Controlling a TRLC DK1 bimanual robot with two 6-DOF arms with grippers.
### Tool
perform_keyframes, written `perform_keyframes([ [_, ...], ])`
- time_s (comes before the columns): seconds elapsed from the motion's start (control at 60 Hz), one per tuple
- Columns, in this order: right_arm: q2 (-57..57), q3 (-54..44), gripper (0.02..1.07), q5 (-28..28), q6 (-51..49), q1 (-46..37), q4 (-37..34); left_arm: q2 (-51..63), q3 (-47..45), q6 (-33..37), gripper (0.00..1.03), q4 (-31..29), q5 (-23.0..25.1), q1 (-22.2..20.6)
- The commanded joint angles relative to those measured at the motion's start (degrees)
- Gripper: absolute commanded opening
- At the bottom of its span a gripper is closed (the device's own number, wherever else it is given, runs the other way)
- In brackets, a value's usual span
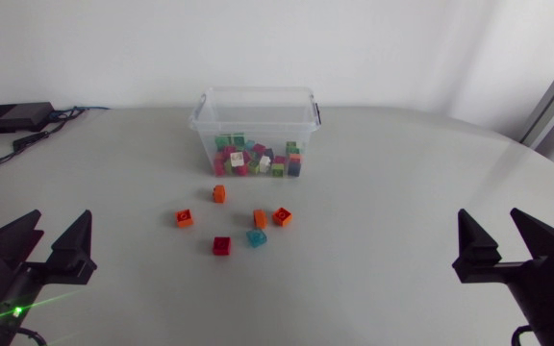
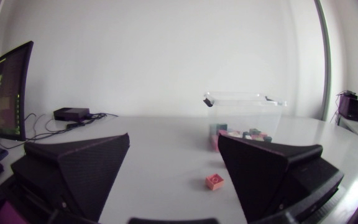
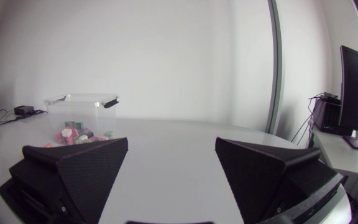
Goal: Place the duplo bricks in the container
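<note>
A clear plastic container (image 1: 255,117) stands at the back middle of the table with several coloured duplo bricks inside. In front of it several loose bricks lie scattered: an orange brick (image 1: 219,193), another orange brick (image 1: 185,218), an orange pair (image 1: 270,217), a red brick (image 1: 221,245) and a teal brick (image 1: 257,237). My left gripper (image 1: 51,242) is open and empty at the near left, far from them. At the near right my right gripper (image 1: 506,242) is open and empty too. Ahead of the left gripper (image 2: 174,168) lie one orange brick (image 2: 215,181) and the container (image 2: 244,107). From the right gripper (image 3: 171,168) the container (image 3: 82,111) shows far off to one side.
A black box (image 1: 12,116) with cables sits at the table's back left corner, also seen as the black box (image 2: 71,114) in the left wrist view. Bare tabletop stretches between both grippers and the bricks.
</note>
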Motion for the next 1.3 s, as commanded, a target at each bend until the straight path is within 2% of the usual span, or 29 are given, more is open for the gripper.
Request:
perform_keyframes([
  [0.0,-0.25,-1.10,1.03,-0.12,-0.96,0.16,-0.47,-0.56,-0.91,0.32,0.99,-0.10,-0.08,-0.20],
  [0.317,-0.43,-0.84,1.03,-0.12,-0.87,0.42,-0.30,-0.56,-0.73,-0.03,0.99,0.25,-0.08,0.15],
  [0.583,3.09,7.42,1.03,-0.03,-0.96,0.95,-2.14,1.90,7.97,-0.21,0.99,-3.00,0.01,-0.29],
  [0.65,7.75,11.55,1.03,-0.39,-0.96,2.01,-3.46,6.47,12.10,-0.21,0.99,-3.09,0.01,-0.90],
  [0.767,13.28,16.91,1.03,-0.83,-1.57,3.59,-3.64,18.25,20.45,-0.21,0.99,-3.53,0.01,-4.86],
  [0.95,31.56,25.53,1.03,-1.00,-1.84,3.94,-4.16,36.35,28.54,-0.47,0.99,-2.21,0.01,-8.99],
  [1.083,42.02,29.04,1.03,-1.00,-1.84,3.68,-4.34,47.78,32.23,-0.38,0.99,-2.65,0.01,-9.43],
  [1.283,54.59,32.47,1.03,-1.26,-1.84,3.15,-9.35,65.27,37.94,2.87,0.99,-8.19,0.19,-10.75],
])
